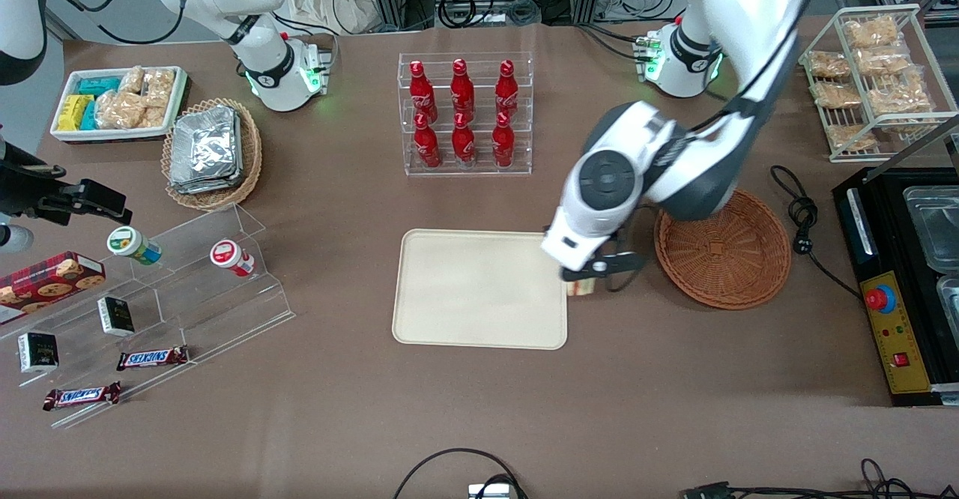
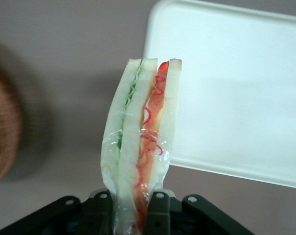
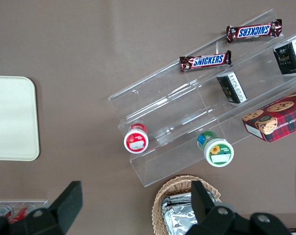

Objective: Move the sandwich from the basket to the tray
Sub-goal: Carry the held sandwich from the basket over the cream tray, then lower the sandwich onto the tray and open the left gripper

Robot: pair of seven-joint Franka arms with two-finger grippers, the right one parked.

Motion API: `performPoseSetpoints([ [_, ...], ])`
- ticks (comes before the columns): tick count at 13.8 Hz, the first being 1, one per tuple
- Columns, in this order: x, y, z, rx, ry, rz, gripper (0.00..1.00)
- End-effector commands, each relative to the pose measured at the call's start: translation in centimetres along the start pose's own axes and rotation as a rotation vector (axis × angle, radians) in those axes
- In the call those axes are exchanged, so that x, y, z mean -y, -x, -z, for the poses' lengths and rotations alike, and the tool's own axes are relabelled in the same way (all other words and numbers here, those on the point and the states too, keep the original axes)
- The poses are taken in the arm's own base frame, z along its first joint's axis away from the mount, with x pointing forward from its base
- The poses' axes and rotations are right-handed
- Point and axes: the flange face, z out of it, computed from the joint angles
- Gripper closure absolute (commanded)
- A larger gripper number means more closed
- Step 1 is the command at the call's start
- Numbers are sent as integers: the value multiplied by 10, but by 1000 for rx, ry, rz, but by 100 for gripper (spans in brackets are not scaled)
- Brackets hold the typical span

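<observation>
My left gripper (image 1: 590,277) is shut on the sandwich (image 1: 581,287), a plastic-wrapped wedge of pale bread with green and red filling (image 2: 143,132). It hangs above the table between the basket and the tray, right at the tray's edge toward the working arm. In the left wrist view the black fingers (image 2: 158,211) press both sides of the wedge, and my gripper (image 2: 132,215) holds it by its thin end. The reddish-brown wicker basket (image 1: 723,252) holds nothing and lies partly under the arm. Nothing rests on the cream tray (image 1: 479,289), whose corner (image 2: 226,88) shows past the sandwich.
A clear rack of red bottles (image 1: 464,113) stands farther from the front camera than the tray. A black cable and plug (image 1: 802,218) lie beside the basket, with a black machine (image 1: 899,289) and a wire rack of snacks (image 1: 873,79) at the working arm's end. A clear stepped display (image 1: 172,289) sits toward the parked arm.
</observation>
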Motion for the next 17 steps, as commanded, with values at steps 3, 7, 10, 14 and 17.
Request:
performPoseSetpoints([
  [3,-41,35,-74,5,21,-90,100],
  [7,-34,42,-116,-23,68,-92,100],
  [10,-20,20,-123,-30,88,-65,100],
  [14,-20,13,-120,-36,99,-53,96],
  [17,-12,5,-112,-49,101,-49,0],
])
